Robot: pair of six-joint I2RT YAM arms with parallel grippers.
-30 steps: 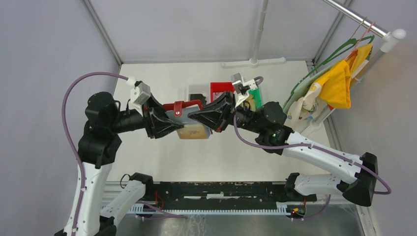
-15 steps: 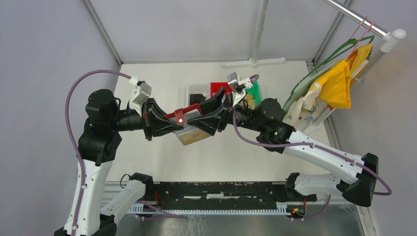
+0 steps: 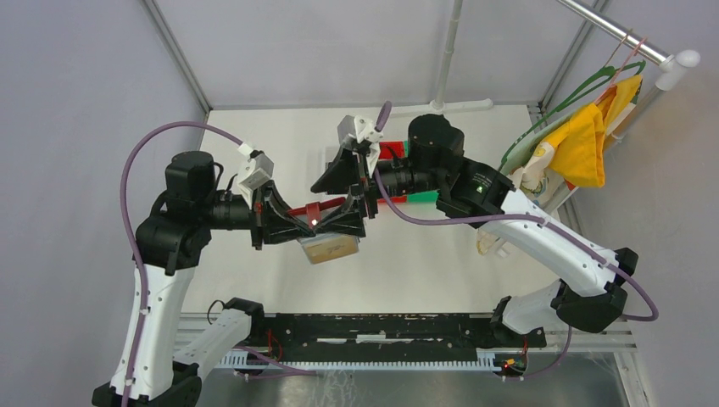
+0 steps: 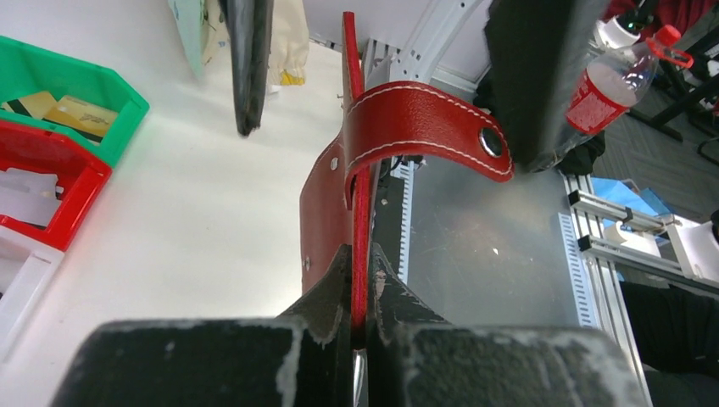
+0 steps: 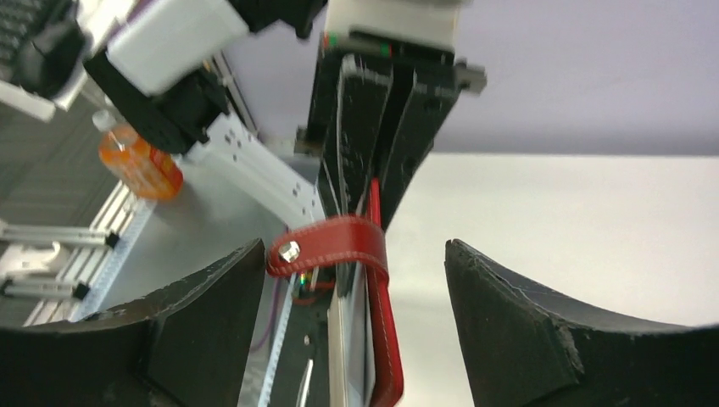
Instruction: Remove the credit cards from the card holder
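Observation:
The dark red card holder [image 3: 315, 212] hangs above the table between the two arms. My left gripper [image 3: 298, 227] is shut on one leaf of it, and in the left wrist view the red leaf [image 4: 359, 212] is pinched edge-on between the fingertips [image 4: 335, 288]. Its snap strap [image 4: 424, 136] loops free. A tan credit card [image 3: 331, 248] shows under the holder; thin card edges [image 5: 343, 352] sit beside the red leaf [image 5: 386, 339]. My right gripper [image 3: 339, 202] is open, its fingers [image 5: 195, 326] on either side of the holder without touching it.
A red bin [image 3: 392, 151] and a green bin [image 3: 424, 197] sit behind the right arm, and the green bin [image 4: 76, 93] holds tan items. A rack with a yellow cloth [image 3: 585, 140] stands at the right. A white post base [image 3: 437, 106] is at the back.
My right gripper has opened and let go of the holder, and it has turned. My left gripper has shut on the holder, which now sits slightly lower.

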